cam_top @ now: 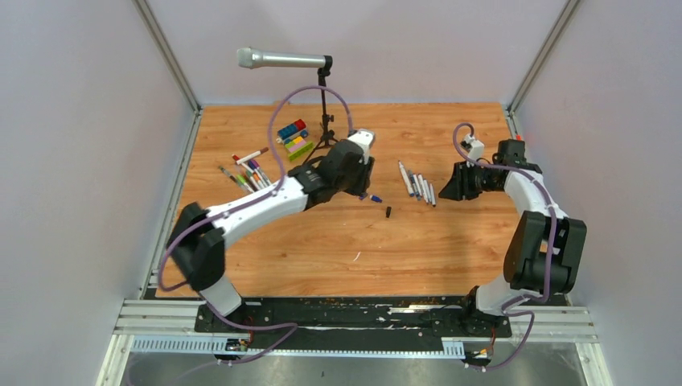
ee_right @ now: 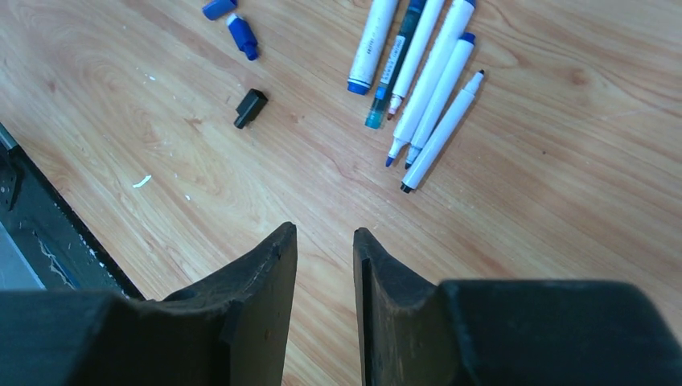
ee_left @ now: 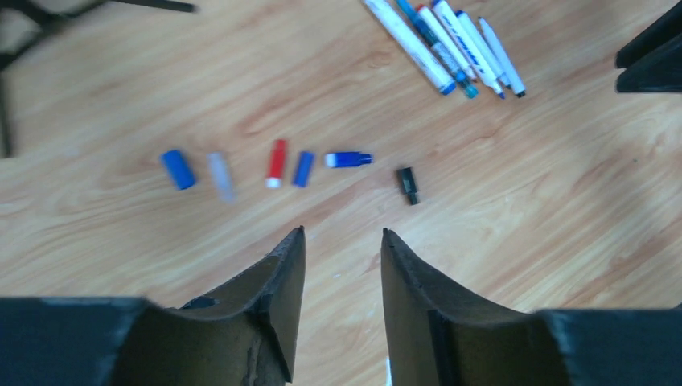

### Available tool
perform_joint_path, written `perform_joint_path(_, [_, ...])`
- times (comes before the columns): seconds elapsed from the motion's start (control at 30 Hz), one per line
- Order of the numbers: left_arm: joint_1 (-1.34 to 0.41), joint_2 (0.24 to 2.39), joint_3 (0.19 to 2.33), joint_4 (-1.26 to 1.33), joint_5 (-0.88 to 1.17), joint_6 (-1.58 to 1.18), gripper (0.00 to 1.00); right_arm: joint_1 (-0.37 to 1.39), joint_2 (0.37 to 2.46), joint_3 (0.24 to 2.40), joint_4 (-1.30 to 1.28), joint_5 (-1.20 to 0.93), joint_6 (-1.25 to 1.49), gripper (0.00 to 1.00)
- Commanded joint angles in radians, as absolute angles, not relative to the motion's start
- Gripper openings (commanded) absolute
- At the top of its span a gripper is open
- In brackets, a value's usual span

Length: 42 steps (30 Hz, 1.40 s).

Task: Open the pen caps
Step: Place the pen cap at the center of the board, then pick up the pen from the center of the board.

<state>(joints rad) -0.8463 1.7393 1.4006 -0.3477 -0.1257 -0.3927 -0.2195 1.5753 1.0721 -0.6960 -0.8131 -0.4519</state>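
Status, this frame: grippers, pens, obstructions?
Left gripper open, empty. Right gripper open, empty. Loose caps on table ahead of left; uncapped pens ahead of right. Microphone stand beyond, not blocking.

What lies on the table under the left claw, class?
Overhead, the left claw covers most; a blue cap and black cap show. Its wrist view reveals a red cap too.

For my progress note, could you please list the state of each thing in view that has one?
Left gripper: open, empty.
Right gripper: open, empty.
Pens by the right gripper: uncapped, lying side by side.
Loose caps: off their pens, lying in a row.
Black cap: off, lying at the end of that row.
Pens at the left: caps apparently on, in a pile.
Microphone: mounted on its stand.
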Motion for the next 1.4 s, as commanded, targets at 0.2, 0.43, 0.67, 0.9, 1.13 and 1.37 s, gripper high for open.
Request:
perform_joint_path(0.2, [-0.777, 1.254, 0.911, -0.171, -0.463, -0.329, 0.83, -0.227, 1.402, 1.027, -0.68, -0.915, -0.531, 0.33])
perform_joint_path(0.43, [-0.637, 1.052, 0.728, -0.111, -0.386, -0.379, 1.0, -0.229, 1.28, 0.954, -0.62, -0.953, -0.546, 0.34])
perform_joint_path(0.67, [-0.408, 1.082, 0.713, -0.123, -0.14, -0.451, 1.0, -0.239, 1.161, 0.853, -0.514, -0.998, -0.537, 0.35])
perform_joint_path(0.9, [-0.226, 1.236, 0.769, -0.153, 0.036, -0.555, 0.96, -0.26, 1.134, 0.821, -0.47, -0.994, -0.526, 0.35])
perform_joint_path(1.13, [-0.092, 1.405, 0.936, -0.235, 0.069, -0.566, 0.95, -0.262, 1.147, 0.824, -0.47, -0.975, -0.523, 0.35])
perform_joint_path(1.37, [0.037, 1.651, 1.242, -0.346, 0.337, -0.245, 0.92, -0.262, 1.15, 0.824, -0.469, -0.975, -0.522, 0.35])
